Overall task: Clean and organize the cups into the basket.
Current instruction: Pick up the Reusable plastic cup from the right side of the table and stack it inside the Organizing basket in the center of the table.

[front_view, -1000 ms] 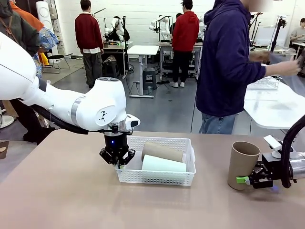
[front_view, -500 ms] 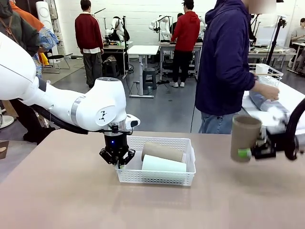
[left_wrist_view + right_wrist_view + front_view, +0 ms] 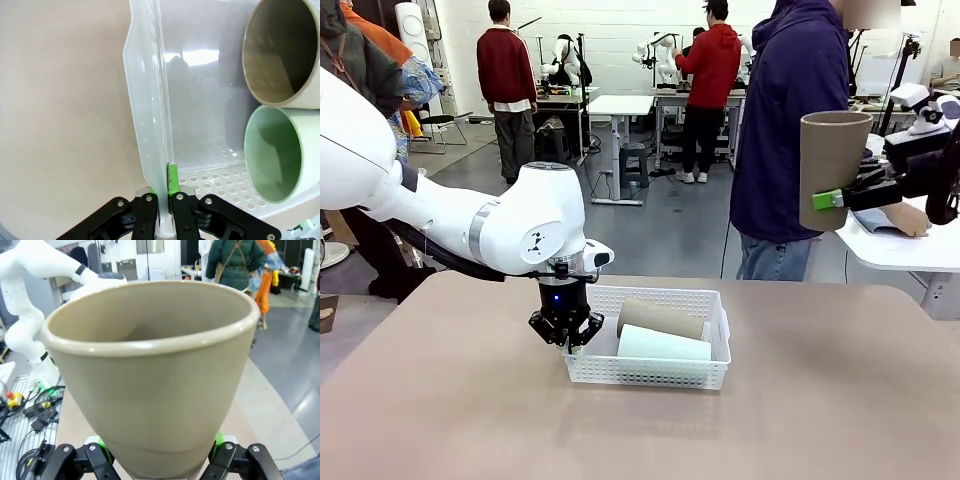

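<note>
Evidently light, stiff, slick; right tool (image 3: 835, 198) clamps the tan cup (image 3: 832, 160) near its base; left tool (image 3: 566, 338) pinches shut on the basket (image 3: 650, 372) wall.

Lying tan cup (image 3: 285, 50) and mint cup (image 3: 282, 152) run off at three o'clock; held cup (image 3: 150, 380) covers most of the right gripper's (image 3: 159, 452) pads.
</note>
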Controlling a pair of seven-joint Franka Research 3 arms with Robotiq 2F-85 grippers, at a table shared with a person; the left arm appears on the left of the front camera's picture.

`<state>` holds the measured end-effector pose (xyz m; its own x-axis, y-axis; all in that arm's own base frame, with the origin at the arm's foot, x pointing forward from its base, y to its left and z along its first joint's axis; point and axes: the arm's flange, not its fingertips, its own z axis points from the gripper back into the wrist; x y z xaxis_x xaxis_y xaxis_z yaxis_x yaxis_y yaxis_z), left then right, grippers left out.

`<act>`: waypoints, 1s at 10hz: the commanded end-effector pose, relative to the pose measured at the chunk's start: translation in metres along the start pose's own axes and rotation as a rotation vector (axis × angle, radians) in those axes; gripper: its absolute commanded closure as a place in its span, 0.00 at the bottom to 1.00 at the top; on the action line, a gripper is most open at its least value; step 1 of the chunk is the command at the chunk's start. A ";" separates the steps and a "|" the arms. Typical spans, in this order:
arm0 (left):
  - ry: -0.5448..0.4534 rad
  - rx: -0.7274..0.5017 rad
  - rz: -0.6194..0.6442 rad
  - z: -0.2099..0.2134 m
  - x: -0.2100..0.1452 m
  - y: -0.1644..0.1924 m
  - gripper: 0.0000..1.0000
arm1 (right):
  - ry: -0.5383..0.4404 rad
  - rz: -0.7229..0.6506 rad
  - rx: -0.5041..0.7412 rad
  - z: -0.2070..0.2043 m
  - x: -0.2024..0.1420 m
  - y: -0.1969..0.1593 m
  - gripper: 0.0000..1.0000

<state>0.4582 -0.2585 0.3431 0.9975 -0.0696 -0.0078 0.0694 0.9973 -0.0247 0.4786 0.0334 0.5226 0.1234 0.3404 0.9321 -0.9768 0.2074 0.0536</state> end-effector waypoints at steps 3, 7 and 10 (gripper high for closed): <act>0.002 0.003 -0.001 -0.001 -0.001 0.000 1.00 | 0.000 0.000 0.000 0.000 0.000 0.000 1.00; 0.002 0.003 -0.001 -0.001 -0.001 0.000 1.00 | 0.000 0.000 0.000 0.000 0.000 0.000 1.00; 0.002 0.003 -0.001 -0.001 -0.001 0.000 1.00 | 0.143 0.092 -0.001 -0.021 0.026 0.006 0.20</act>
<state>0.4582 -0.2586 0.3431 0.9975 -0.0697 -0.0078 0.0695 0.9973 -0.0247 0.4782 0.0368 0.5244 0.0969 0.3910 0.9153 -0.9812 0.1917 0.0219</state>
